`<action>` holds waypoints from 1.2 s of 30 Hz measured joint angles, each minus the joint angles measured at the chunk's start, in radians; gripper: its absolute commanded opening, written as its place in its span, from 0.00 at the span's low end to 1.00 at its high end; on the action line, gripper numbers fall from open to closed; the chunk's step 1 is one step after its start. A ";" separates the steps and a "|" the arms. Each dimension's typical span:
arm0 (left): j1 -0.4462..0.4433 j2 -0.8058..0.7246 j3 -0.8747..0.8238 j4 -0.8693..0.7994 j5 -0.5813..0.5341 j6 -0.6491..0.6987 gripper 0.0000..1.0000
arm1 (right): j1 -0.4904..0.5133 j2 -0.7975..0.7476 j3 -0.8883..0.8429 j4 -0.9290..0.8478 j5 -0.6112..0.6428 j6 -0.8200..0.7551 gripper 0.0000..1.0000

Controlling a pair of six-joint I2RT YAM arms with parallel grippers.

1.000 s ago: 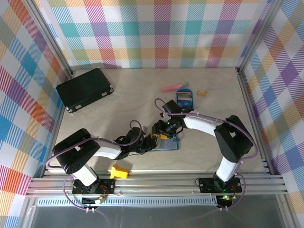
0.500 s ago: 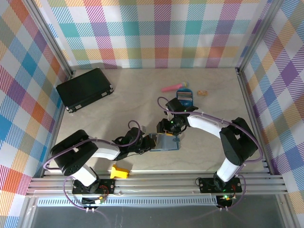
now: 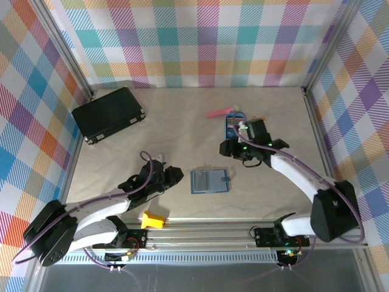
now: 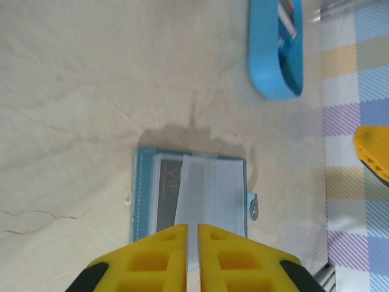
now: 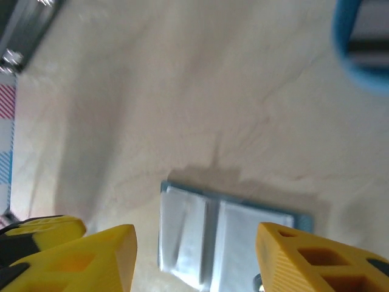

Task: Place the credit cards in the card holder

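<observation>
The card holder [image 3: 210, 180] lies open and flat on the table, teal edges around pale clear sleeves. A dark credit card [image 4: 165, 194] marked VIP sits in its left sleeve. More credit cards [image 4: 289, 24] stand in the blue oval tray [image 3: 236, 125]. My left gripper [image 3: 176, 175] hovers just left of the holder [image 4: 194, 188]. Its yellow fingers are almost together with a thin slit and nothing in it [image 4: 193, 228]. My right gripper [image 3: 230, 149] is between the holder and the tray. It stands half open and empty [image 5: 196, 234] above the holder [image 5: 225, 237].
A large black case [image 3: 108, 114] lies at the back left. A pink object [image 3: 220, 112] rests beside the tray [image 5: 358, 42]. A small yellow piece [image 3: 152, 219] sits at the near edge by the rail. Metal frame rails border the table.
Both grippers have pulled away from the card holder, the left one toward the left, the right one up toward the tray. The holder now lies alone, open on the table.
</observation>
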 measured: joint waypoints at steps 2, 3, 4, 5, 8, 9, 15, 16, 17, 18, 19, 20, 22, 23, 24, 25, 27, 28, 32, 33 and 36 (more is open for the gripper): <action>0.017 -0.062 0.004 -0.050 -0.015 0.056 0.27 | -0.034 -0.063 -0.033 0.048 -0.008 -0.064 0.59; 0.021 -0.095 0.008 -0.072 -0.020 0.097 0.32 | -0.044 -0.097 -0.053 0.075 -0.008 -0.107 0.59; 0.023 -0.120 0.010 -0.082 -0.024 0.132 0.38 | -0.048 -0.129 -0.075 0.103 -0.008 -0.152 0.60; 0.023 -0.145 0.011 -0.085 -0.024 0.168 0.43 | -0.048 -0.157 -0.095 0.125 -0.008 -0.194 0.60; 0.024 -0.205 0.011 -0.082 -0.030 0.265 0.65 | -0.048 -0.235 -0.154 0.183 -0.007 -0.330 0.66; 0.024 -0.221 0.011 -0.074 -0.034 0.306 0.70 | -0.048 -0.258 -0.166 0.184 -0.008 -0.386 0.68; 0.026 -0.218 0.042 -0.051 -0.020 0.534 0.94 | -0.048 -0.295 -0.171 0.178 0.044 -0.678 0.71; 0.027 -0.199 0.066 -0.056 -0.011 0.581 0.96 | -0.048 -0.291 -0.171 0.175 0.060 -0.731 0.72; 0.029 -0.183 0.087 -0.058 -0.002 0.613 0.97 | -0.049 -0.287 -0.171 0.176 0.073 -0.774 0.74; 0.031 -0.156 0.118 -0.062 0.016 0.664 0.99 | -0.052 -0.279 -0.171 0.178 0.090 -0.831 0.74; 0.033 -0.126 0.152 -0.067 0.034 0.715 1.00 | -0.061 -0.265 -0.169 0.179 0.101 -0.884 0.74; 0.035 -0.098 0.182 -0.071 0.051 0.756 1.00 | -0.072 -0.250 -0.164 0.178 0.106 -0.922 0.74; 0.047 -0.040 0.246 -0.079 0.093 0.846 1.00 | -0.117 -0.194 -0.134 0.162 0.110 -1.003 0.74; 0.056 -0.019 0.269 -0.085 0.116 0.878 1.00 | -0.143 -0.161 -0.109 0.148 0.108 -1.036 0.74; 0.073 0.007 0.294 -0.093 0.143 0.915 1.00 | -0.169 -0.126 -0.080 0.137 0.104 -1.073 0.74; 0.096 0.032 0.312 -0.093 0.172 0.944 1.00 | -0.190 -0.097 -0.053 0.128 0.100 -1.106 0.74; 0.145 0.071 0.332 -0.090 0.229 0.979 1.00 | -0.222 -0.045 0.000 0.111 0.090 -1.177 0.74; 0.172 0.093 0.338 -0.088 0.260 0.993 1.00 | -0.232 -0.015 0.034 0.095 0.084 -1.219 0.74; 0.227 0.178 0.377 -0.103 0.338 1.054 1.00 | -0.239 0.108 0.167 0.040 0.064 -1.357 0.74; 0.233 0.195 0.394 -0.117 0.349 1.075 1.00 | -0.239 0.147 0.203 0.031 0.063 -1.393 0.73; 0.258 0.220 0.426 -0.134 0.378 1.123 1.00 | -0.239 0.249 0.269 0.021 0.056 -1.482 0.75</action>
